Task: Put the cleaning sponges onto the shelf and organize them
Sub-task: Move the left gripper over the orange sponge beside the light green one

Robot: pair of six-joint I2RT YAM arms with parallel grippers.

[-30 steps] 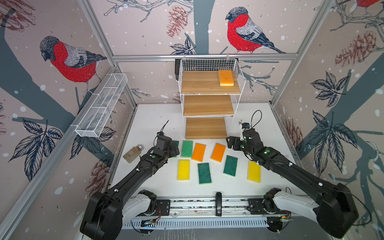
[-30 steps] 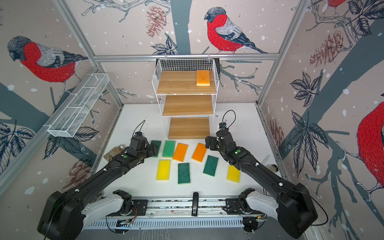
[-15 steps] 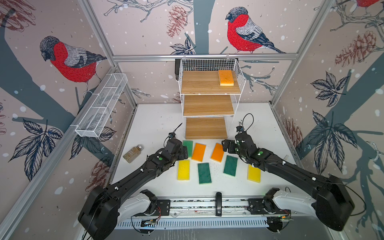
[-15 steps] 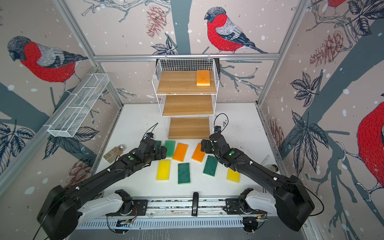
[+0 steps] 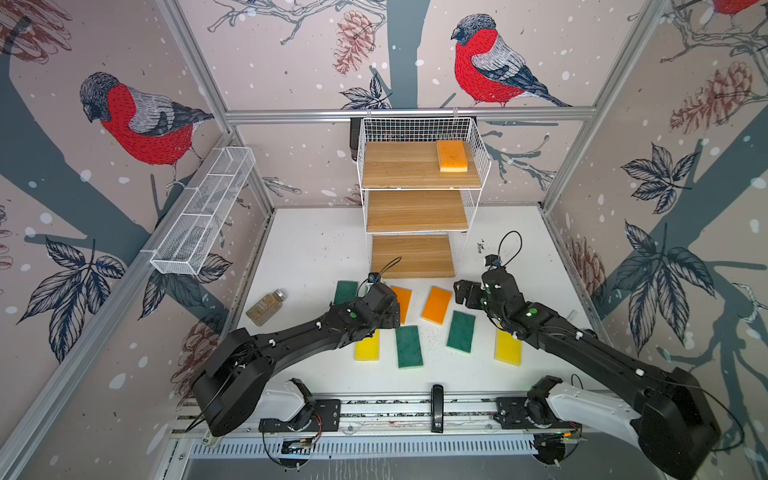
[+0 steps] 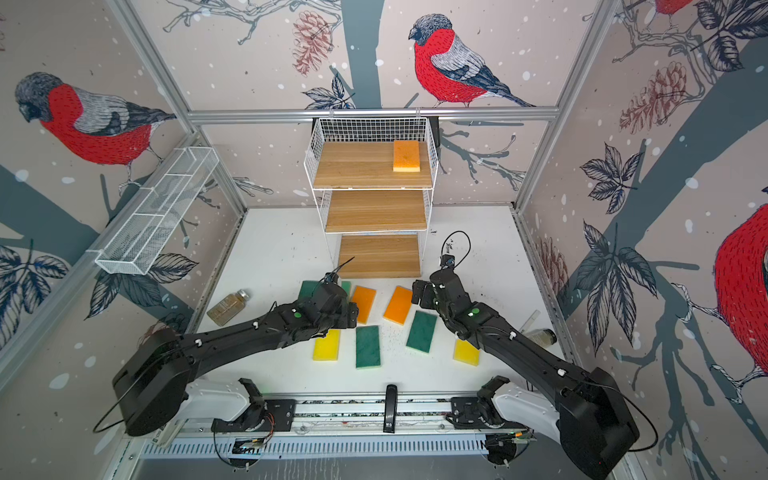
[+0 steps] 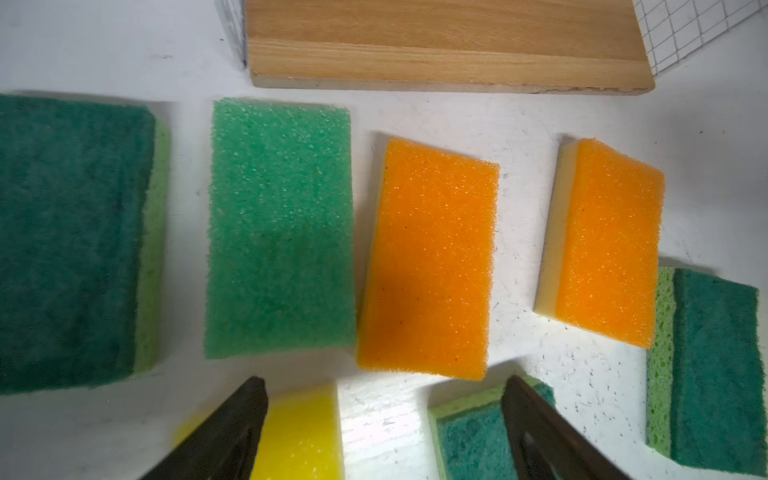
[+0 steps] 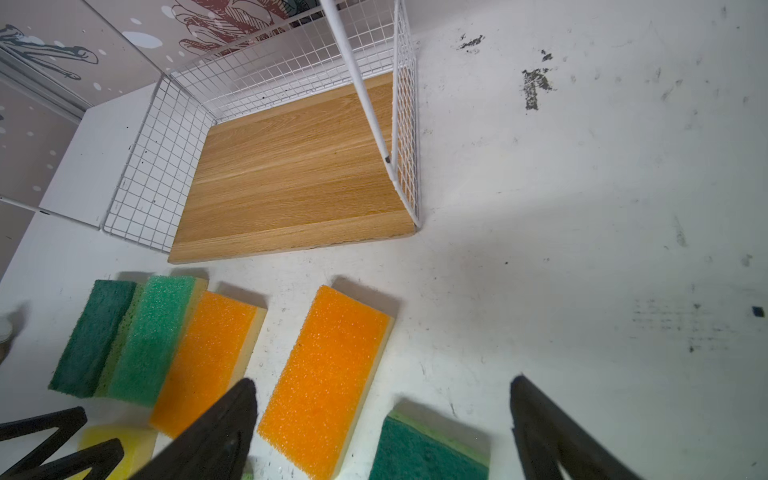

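Eight cleaning sponges lie flat on the white surface [image 5: 316, 249] in front of the shelf [image 5: 415, 210]. The ninth sponge [image 5: 452, 156], orange, already sits at the right end of the top board.

At the left of the back row, a dark green sponge [image 7: 70, 241] and a light green sponge [image 7: 280, 228] lie side by side, with neither hand over them.

Next comes the left hand [image 7: 385, 379], released and empty. Its fingers [image 7: 232, 432] are spread wide, and it hovers just short of the near end of the left orange sponge [image 7: 428, 257]. That sponge lies straight ahead of the hand. Its long axis runs away from the hand toward the lowest board [image 7: 449, 41], leaning slightly right. The spread fingers appear a little wider than its short side. By my reading, a short reach forward and down would set them across the width, which is the easy way to pinch it.

Further right lies the right orange sponge [image 8: 328, 378], tilted much the same way and apart from its neighbour. The right hand [image 8: 383, 381], also released and holding nothing, hovers just to its right. In the right wrist view the sponge sits ahead but off toward one finger, and its long axis is skewed to the hand's line. This arm is the nearer one for that sponge. It likely needs to shift left and turn a little before closing. The lowest board lies just beyond both orange sponges.
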